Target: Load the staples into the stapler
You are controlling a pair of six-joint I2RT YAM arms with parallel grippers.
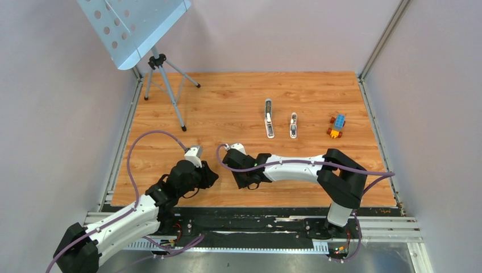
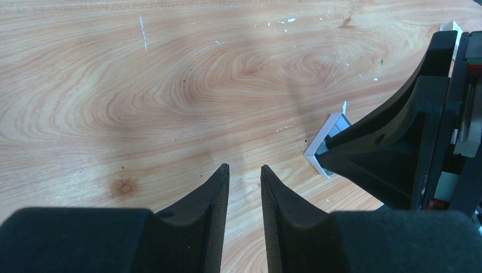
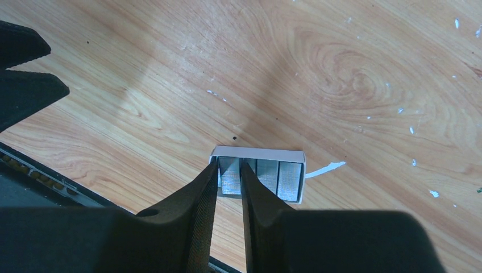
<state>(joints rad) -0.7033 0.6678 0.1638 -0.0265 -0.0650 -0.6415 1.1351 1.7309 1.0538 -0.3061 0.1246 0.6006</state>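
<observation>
The staples (image 3: 267,177) stand in a row inside a small white box (image 3: 258,152) on the table (image 3: 341,68), close to its near edge. On the left, the left fingers (image 2: 210,216) hover near the box, slightly parted and holding nothing. The right fingers (image 3: 199,216) are slightly parted over the end strip of staples. Lifting it straight up and slowly should free it without dragging the box along; the stapler (image 1: 269,119) lies well apart, farther back and to the right.
</observation>
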